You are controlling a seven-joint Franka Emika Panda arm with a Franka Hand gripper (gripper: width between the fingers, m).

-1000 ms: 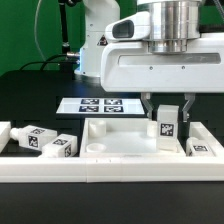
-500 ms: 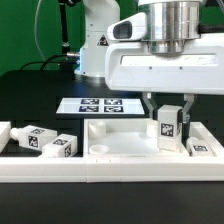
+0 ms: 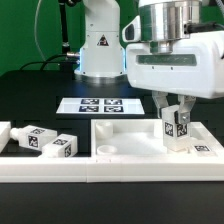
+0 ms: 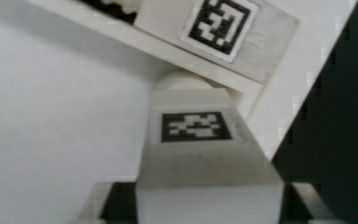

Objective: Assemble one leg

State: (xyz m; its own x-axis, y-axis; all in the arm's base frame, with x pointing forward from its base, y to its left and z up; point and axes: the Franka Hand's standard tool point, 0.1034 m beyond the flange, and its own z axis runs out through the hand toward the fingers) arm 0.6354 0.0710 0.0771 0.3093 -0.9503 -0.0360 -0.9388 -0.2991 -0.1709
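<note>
A short white plastic square-section leg (image 3: 176, 130) (image 4: 202, 150) bearing black-and-white tags is clamped upright between the fingers of the two-finger gripper (image 3: 175, 117), inside the wide white raised-rim tabletop (image 3: 120, 141) at the exterior view's right end

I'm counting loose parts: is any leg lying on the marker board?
No, the marker board shows only its tags; loose legs lie nearer the camera at the exterior view's left.
</note>
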